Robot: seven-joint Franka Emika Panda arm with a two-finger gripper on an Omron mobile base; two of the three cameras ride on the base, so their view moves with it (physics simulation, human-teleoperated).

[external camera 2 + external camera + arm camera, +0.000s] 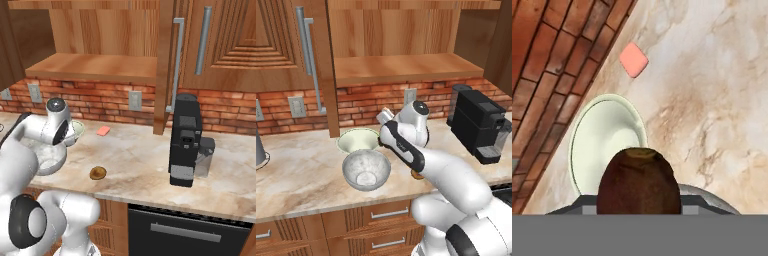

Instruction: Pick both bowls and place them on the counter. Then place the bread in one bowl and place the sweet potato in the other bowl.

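My gripper [385, 116] is shut on the sweet potato [638, 181], a dark brown lump that hides the fingertips in the hand view. It hangs over the near rim of the cream-white bowl [604, 140] [358, 140], which stands on the marbled counter [301, 170] by the brick wall. The grey stone-look bowl [366, 170] [50, 159] sits just in front of it, with nothing in it, and its rim [704, 195] peeks out beside the sweet potato. The tan bread [98, 173] lies on the counter right of the bowls, half hidden by my arm in the left base view [417, 175].
A pink square [633, 59] [103, 130] lies on the counter near the wall to the right of the bowls. A black coffee machine [478, 125] [185, 140] stands to the right. A wooden shelf [401, 67] overhangs the back of the counter.
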